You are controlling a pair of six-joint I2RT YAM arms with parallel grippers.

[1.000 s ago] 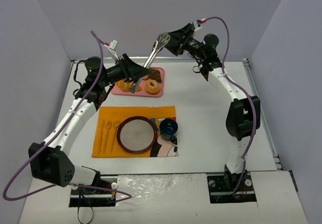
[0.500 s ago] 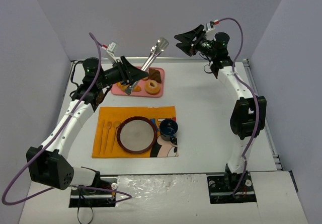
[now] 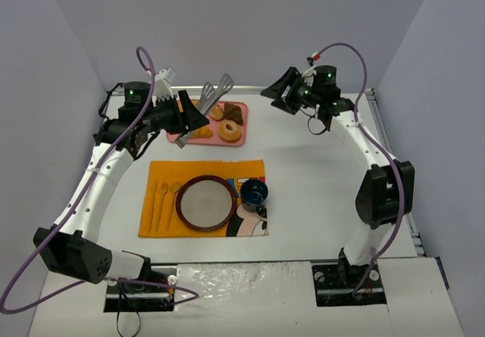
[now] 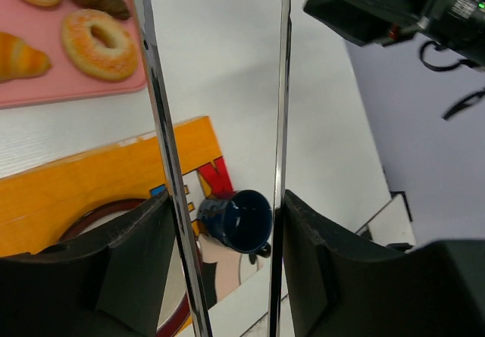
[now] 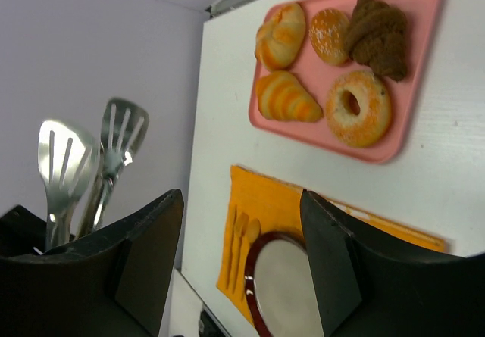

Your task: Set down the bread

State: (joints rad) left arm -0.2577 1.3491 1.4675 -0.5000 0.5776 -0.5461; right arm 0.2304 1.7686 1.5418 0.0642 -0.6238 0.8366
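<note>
Left arm: bent high over the far-left corner of the desk [image 3: 311,170].
Left pincer [image 3: 187,114]: clamped on metal tongs [image 3: 216,93], blades apart, above the pink tray [image 3: 241,138].
Right arm: lifted near the far edge.
Right pincer [image 3: 276,99]: fingers apart, facing the tray.
Bread [image 5: 330,35]: on the tray, beside a brown croissant [image 5: 379,34].

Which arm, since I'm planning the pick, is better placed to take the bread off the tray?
Left. The left gripper holds the tongs by the pink tray where the bread lies. The right gripper is open, empty, and off to the tray's right.
</note>
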